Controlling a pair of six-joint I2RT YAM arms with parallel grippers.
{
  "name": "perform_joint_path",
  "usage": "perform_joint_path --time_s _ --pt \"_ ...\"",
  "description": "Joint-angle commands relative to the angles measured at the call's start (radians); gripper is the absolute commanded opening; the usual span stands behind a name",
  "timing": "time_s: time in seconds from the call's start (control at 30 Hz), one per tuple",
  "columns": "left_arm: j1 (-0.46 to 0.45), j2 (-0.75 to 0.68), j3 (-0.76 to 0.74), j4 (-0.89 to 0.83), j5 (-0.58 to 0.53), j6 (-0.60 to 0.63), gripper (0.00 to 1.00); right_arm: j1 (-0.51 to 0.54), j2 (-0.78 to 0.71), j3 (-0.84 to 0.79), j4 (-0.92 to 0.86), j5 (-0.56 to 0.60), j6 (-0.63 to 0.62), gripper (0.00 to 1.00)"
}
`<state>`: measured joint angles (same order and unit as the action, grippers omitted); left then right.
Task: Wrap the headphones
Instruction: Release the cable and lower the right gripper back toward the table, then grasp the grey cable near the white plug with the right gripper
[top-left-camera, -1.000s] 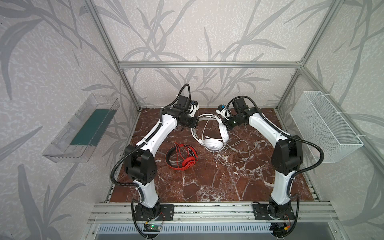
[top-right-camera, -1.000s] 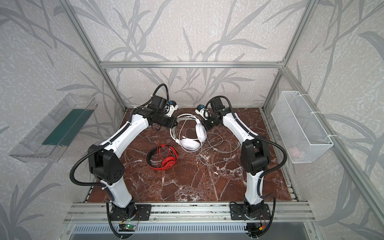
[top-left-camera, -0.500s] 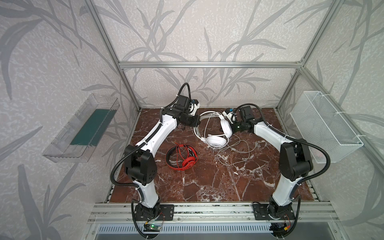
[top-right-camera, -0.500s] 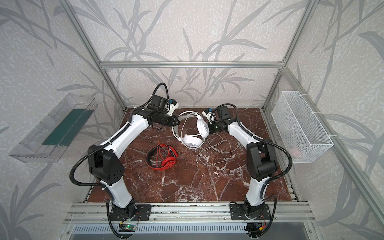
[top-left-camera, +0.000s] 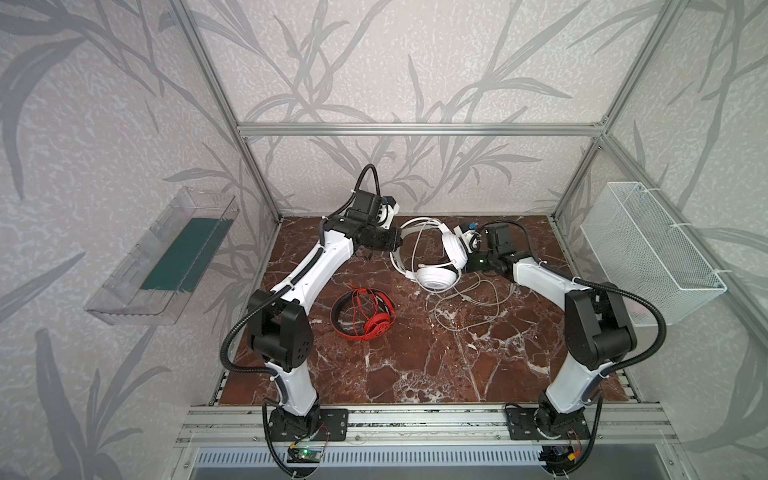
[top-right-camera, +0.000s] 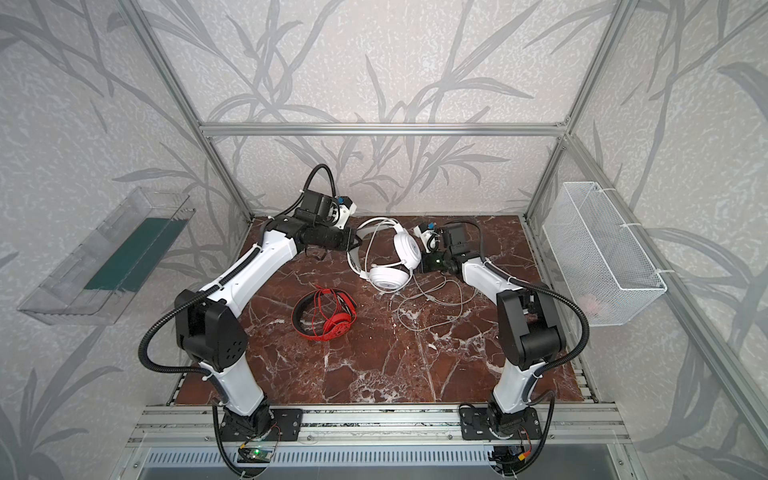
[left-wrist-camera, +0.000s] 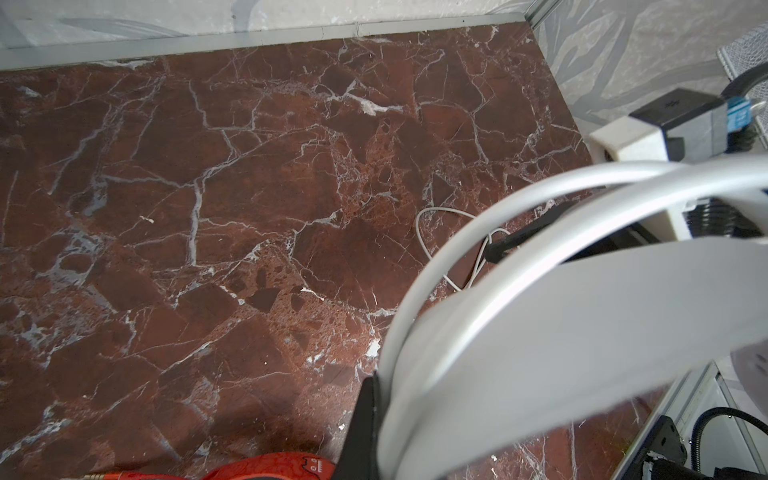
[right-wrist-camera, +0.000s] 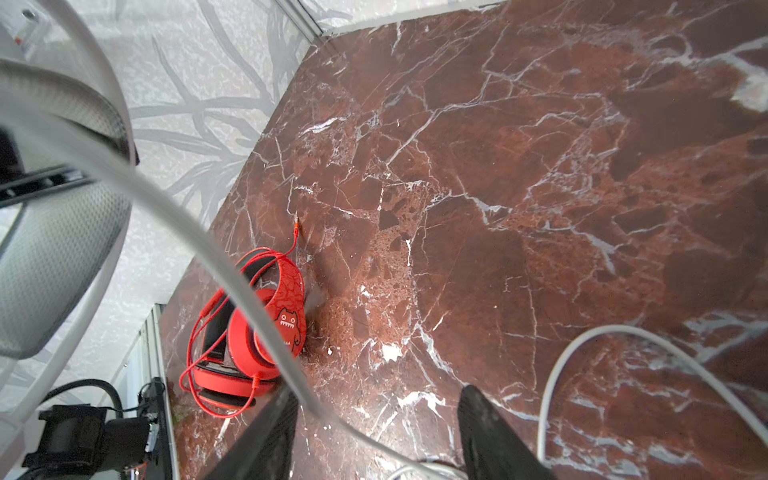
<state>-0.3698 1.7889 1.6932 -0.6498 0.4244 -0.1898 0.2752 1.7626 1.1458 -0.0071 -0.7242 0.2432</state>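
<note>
Marble tabletop (top-left-camera: 415, 365) carried only the red pair. White headphones (top-left-camera: 436, 278) hung at the back, headband clamped in the closed left jaws, and right jaws gaped beside the raised earcup. White cable (right-wrist-camera: 619, 328) sprawled loose. Red headphones (top-left-camera: 376, 326) lay nearer the front.

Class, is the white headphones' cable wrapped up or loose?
Mostly loose: the white cable sprawls in open loops on the marble table.
</note>
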Motion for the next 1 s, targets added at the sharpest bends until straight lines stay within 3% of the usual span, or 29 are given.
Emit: perform_joint_path --time_s 0.0,0.23,0.67,0.83,0.97 --pt "0.006 -0.048 0.003 0.077 0.058 -0.051 0.0 -0.004 -0.042 -0.084 0.179 -0.013 0.129 0.63" --pt "0.006 -0.051 0.003 0.1 0.071 -0.082 0.0 0.002 -0.028 -0.205 0.4 0.029 0.263 0.65" --pt "0.006 -0.076 -0.004 0.134 0.079 -0.126 0.0 0.045 0.112 -0.204 0.535 0.083 0.278 0.65" --pt "0.006 -0.086 -0.001 0.118 0.078 -0.12 0.0 0.056 0.126 -0.185 0.512 0.129 0.238 0.65" --pt "0.007 -0.097 0.006 0.1 0.077 -0.111 0.0 0.052 0.077 -0.212 0.465 0.189 0.129 0.65"
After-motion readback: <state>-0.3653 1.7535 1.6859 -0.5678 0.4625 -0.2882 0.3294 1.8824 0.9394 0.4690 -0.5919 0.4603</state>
